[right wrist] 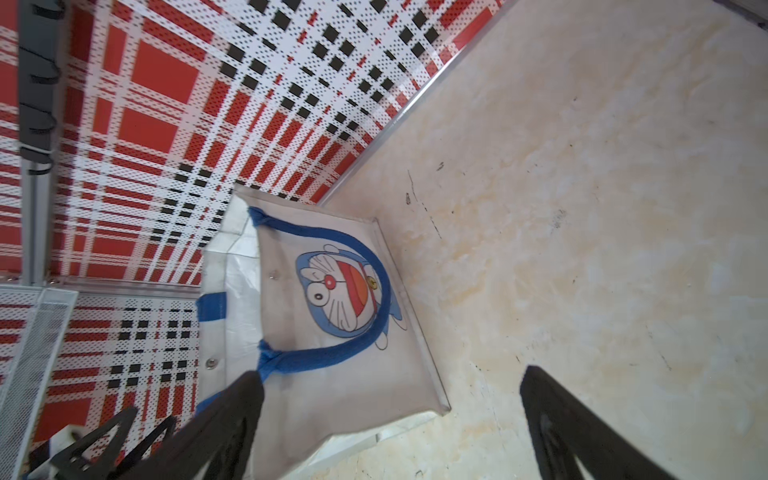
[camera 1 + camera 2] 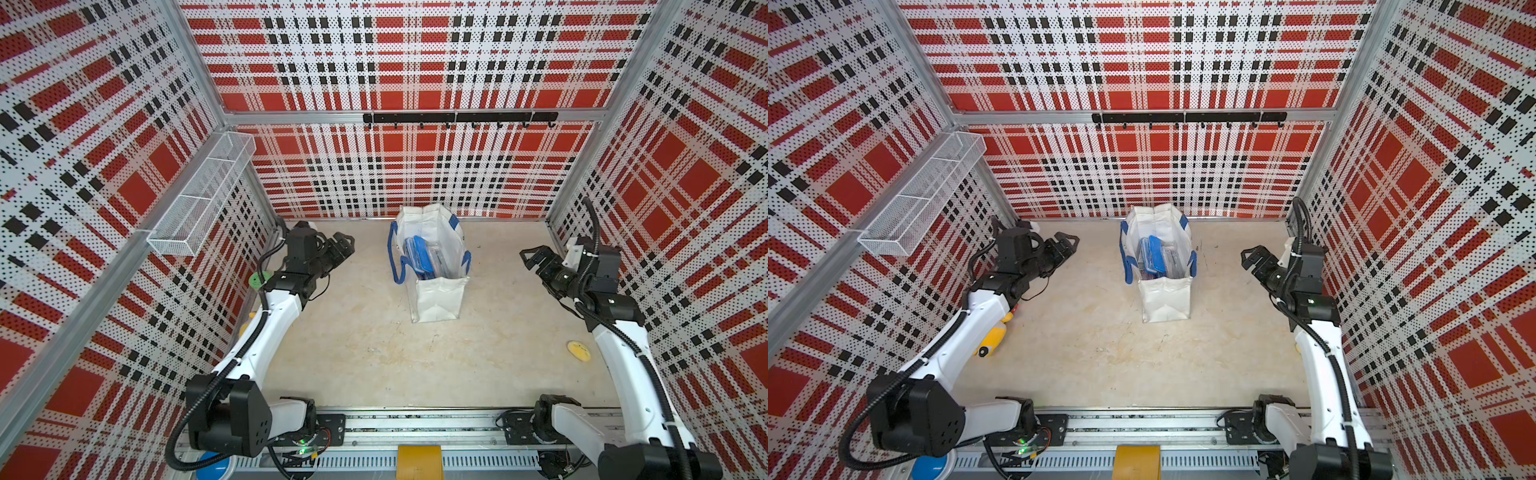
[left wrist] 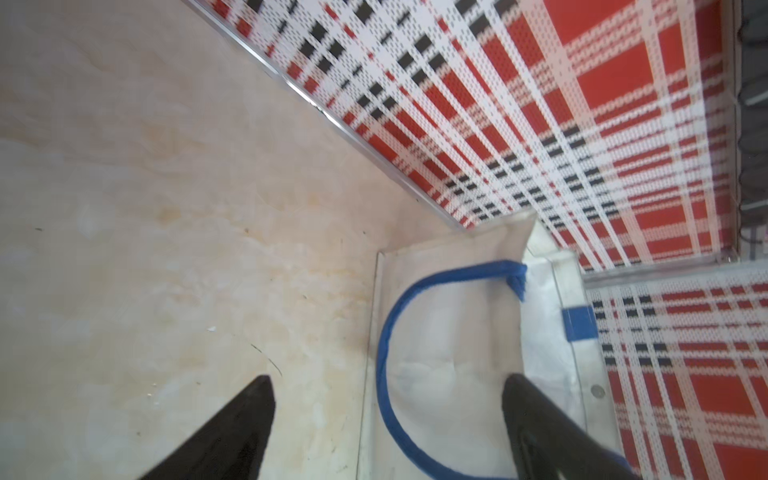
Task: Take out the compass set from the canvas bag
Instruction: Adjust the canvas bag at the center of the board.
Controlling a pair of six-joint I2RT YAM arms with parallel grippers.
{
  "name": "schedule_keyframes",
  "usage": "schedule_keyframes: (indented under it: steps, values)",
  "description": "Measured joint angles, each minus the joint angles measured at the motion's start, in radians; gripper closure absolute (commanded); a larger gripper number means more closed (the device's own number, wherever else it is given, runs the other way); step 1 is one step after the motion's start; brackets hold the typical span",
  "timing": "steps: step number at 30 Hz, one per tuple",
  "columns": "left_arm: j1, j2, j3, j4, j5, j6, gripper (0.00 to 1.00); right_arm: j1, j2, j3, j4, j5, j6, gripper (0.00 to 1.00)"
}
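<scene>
One canvas bag (image 2: 436, 291) stands upright on the bench (image 2: 365, 353), close to the back edge and about midway between the left and right edges. There are two arms. The left gripper (image 2: 345, 244) and the right gripper (image 2: 530, 257) flank the bag, each well apart from it. Both pincers gape wide with nothing between their fingers.

The bag is white, boxy and tall, and its mouth is open. It has two blue strap handles (image 1: 365, 257), one hanging down each long side. A blue patch (image 1: 212, 307) sits at the rim of a long side. The side facing the right arm carries a blue cartoon cat face (image 1: 345, 291). Several flat cases (image 2: 419, 257), blue and clear, stand on edge inside. Their exact number is unclear, and so is which one is the compass set.

One wire basket (image 2: 199, 195) hangs on the left wall and one black hook rail (image 2: 459, 118) on the back wall. One small yellow object (image 2: 578, 351) lies near the bench's right edge.
</scene>
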Motion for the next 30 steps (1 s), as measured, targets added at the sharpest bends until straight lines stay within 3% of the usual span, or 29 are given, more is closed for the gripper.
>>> schedule_keyframes:
  steps: [9,18,24,28,30]
  values:
    - [-0.174,0.207,0.247,-0.134,0.039,-0.032,0.22,0.032,0.096,0.142,-0.082,-0.051,-0.066,0.18]
    - [-0.303,0.344,0.393,-0.252,0.042,-0.087,0.29,0.233,0.161,0.185,-0.169,0.037,-0.113,0.19]
    - [-0.339,0.431,0.438,-0.298,0.034,-0.107,0.34,0.301,0.164,0.188,-0.177,0.092,-0.124,0.19]
    - [-0.343,0.491,0.484,-0.32,0.031,-0.116,0.52,0.328,0.17,0.192,-0.176,0.114,-0.135,0.22]
    - [-0.343,0.52,0.524,-0.328,0.036,-0.117,0.73,0.337,0.173,0.192,-0.177,0.121,-0.135,0.23]
